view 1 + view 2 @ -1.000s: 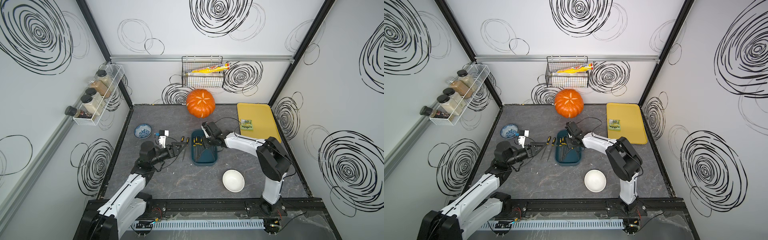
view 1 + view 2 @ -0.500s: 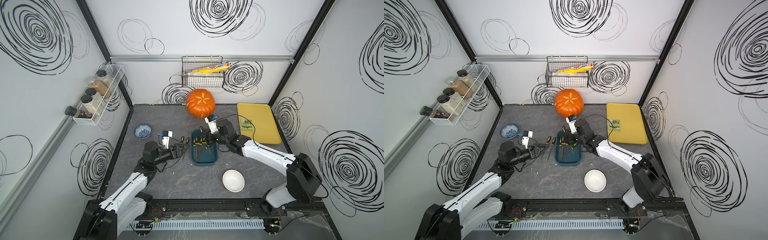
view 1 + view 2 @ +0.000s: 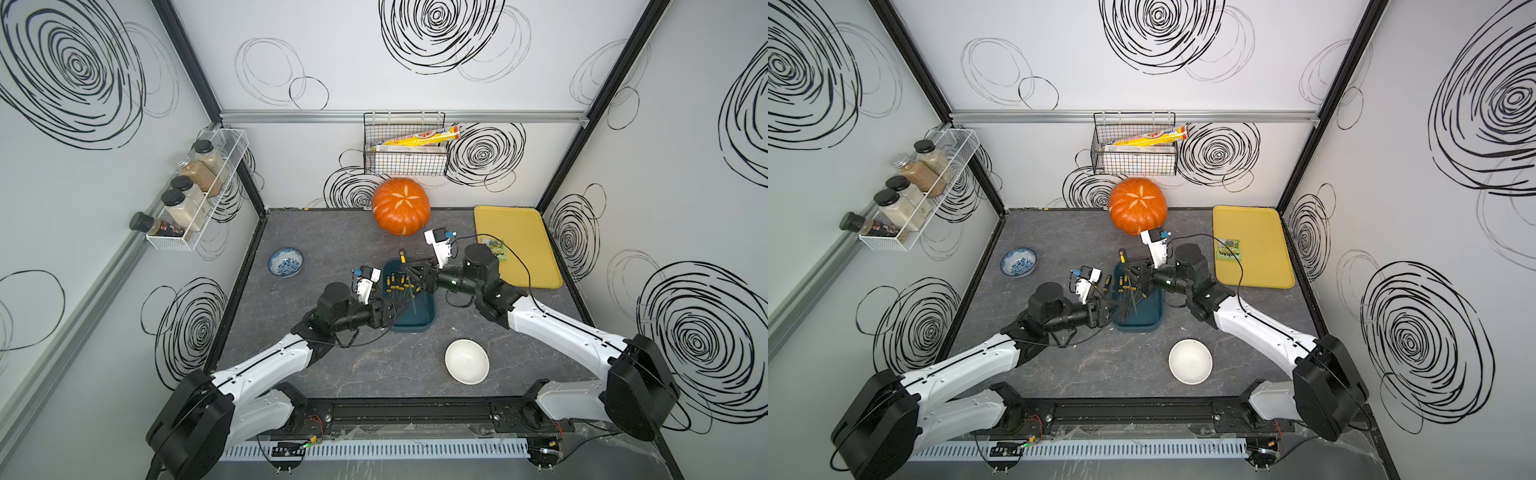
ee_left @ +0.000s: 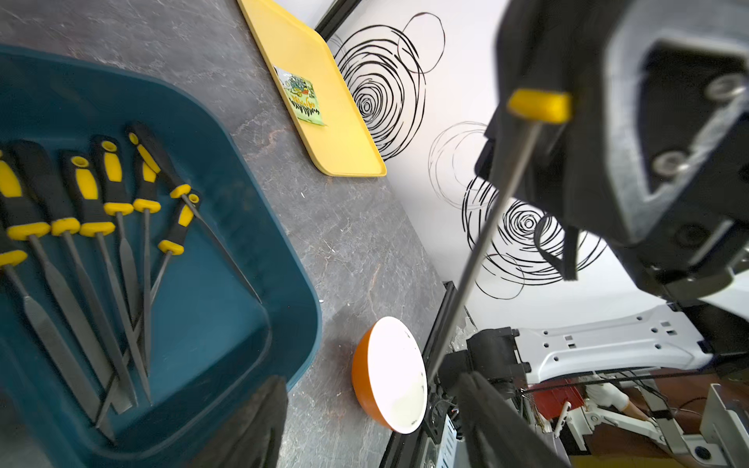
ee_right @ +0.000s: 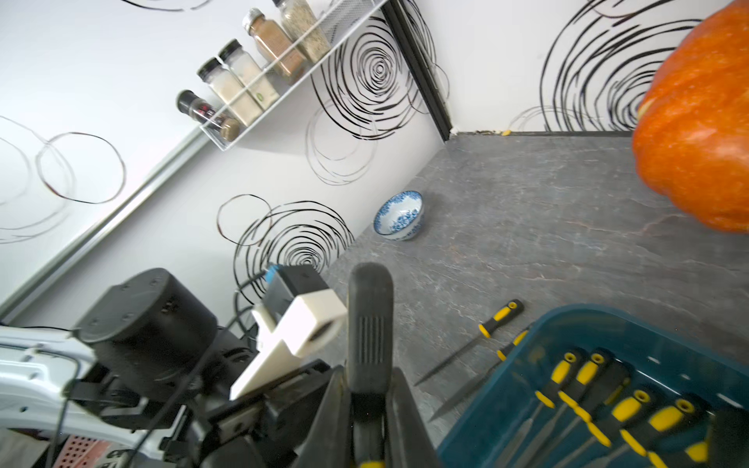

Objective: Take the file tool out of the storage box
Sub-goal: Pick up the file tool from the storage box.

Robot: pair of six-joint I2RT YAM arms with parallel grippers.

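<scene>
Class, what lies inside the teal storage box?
Several black-and-yellow-handled files lie fanned on the storage box floor. The left end effector covers one corner, hiding anything there.

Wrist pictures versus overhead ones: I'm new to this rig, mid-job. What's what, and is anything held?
Two robot arms, a left arm and a right arm, stand at the front edge of the table. The two wide pictures look down from one overhead camera pair; each close-up comes from an arm's wrist camera. On the table: a teal storage box holding files, a pumpkin, a yellow tray, a blue bowl, a white bowl, two loose files beside the box. The right arm's jaws are shut on a file tool's black handle, in the air. The left arm's jaws stand open near its tip.
</scene>
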